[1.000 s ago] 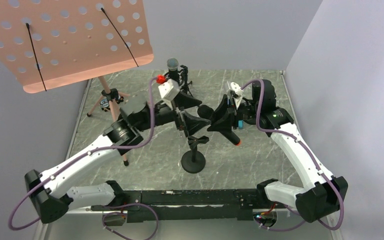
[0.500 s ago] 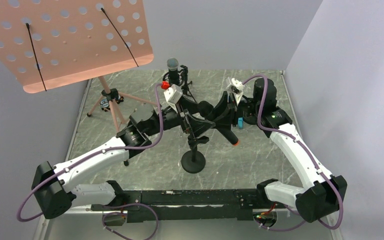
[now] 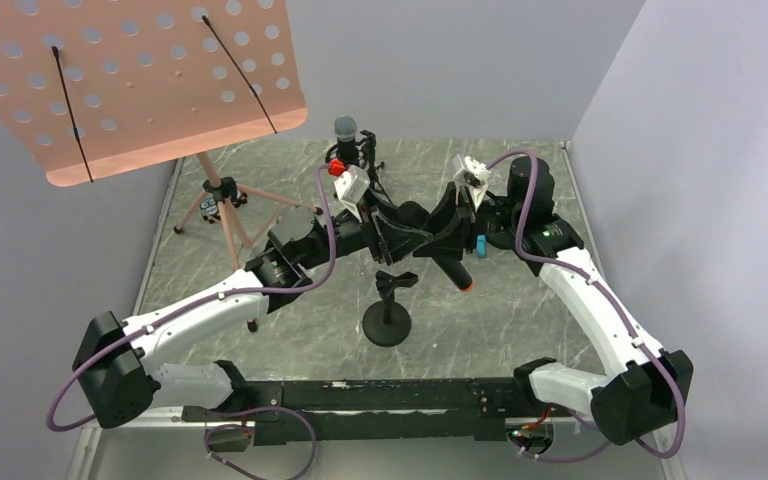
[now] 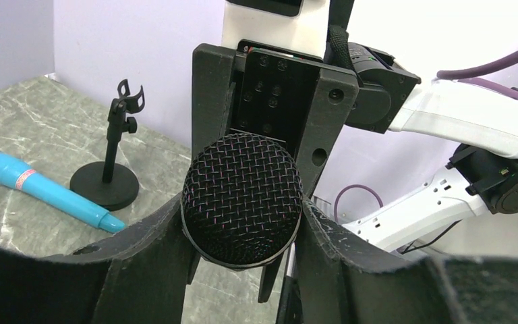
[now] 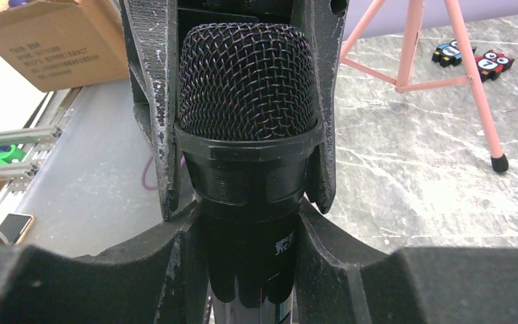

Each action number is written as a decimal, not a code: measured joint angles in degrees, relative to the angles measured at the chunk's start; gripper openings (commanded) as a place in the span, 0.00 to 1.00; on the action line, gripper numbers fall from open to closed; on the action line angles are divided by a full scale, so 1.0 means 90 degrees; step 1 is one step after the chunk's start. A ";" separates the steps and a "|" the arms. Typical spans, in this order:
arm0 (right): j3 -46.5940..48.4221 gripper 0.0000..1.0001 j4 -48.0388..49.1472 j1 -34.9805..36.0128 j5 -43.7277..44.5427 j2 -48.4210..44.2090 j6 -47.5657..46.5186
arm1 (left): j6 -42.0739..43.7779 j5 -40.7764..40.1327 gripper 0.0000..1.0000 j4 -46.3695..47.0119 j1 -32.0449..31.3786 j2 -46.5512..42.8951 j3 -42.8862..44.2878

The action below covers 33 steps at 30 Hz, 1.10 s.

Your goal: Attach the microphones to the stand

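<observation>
An all-black microphone with an orange end hangs tilted in the air over the table's middle. My right gripper is shut on its body just below the head. My left gripper faces it and has both fingers against the black mesh head. A stand with a round base and an empty clip stands just below them. The silver-mesh microphone sits in a stand at the back. In the left wrist view the blue microphone lies beside another small stand with an empty clip.
A pink perforated music stand towers over the left, with its tripod legs on the marble table. Two small owl figures lie by its feet. Off the table stands a cardboard box. Walls close the back and right.
My left arm has reached right to the microphone's head and its jaws have gone from wide open to closed on it. The right gripper has kept its hold and shifted slightly.
</observation>
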 measured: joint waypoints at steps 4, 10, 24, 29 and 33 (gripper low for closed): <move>-0.0005 0.30 0.0032 0.0000 -0.0012 -0.0002 0.0049 | 0.0005 0.0000 0.01 0.0010 0.0000 0.0000 0.0000; -0.0228 0.56 0.0304 -0.0017 -0.0022 -0.0078 0.0245 | 0.0017 -0.0002 0.00 -0.0041 -0.0007 0.0000 0.0010; -0.0935 0.57 0.0571 -0.0090 -0.0019 -0.0277 0.0573 | 0.0359 -0.0068 0.00 -0.0180 0.0097 -0.0012 0.0709; -0.1069 0.54 0.0877 -0.0168 -0.0019 -0.0359 0.0760 | 0.0403 -0.0070 0.00 -0.0291 0.0107 -0.0012 0.0780; -0.1205 0.55 0.1280 -0.0233 -0.0024 -0.0386 0.1061 | 0.0425 -0.0075 0.00 -0.0318 0.0117 -0.0012 0.0835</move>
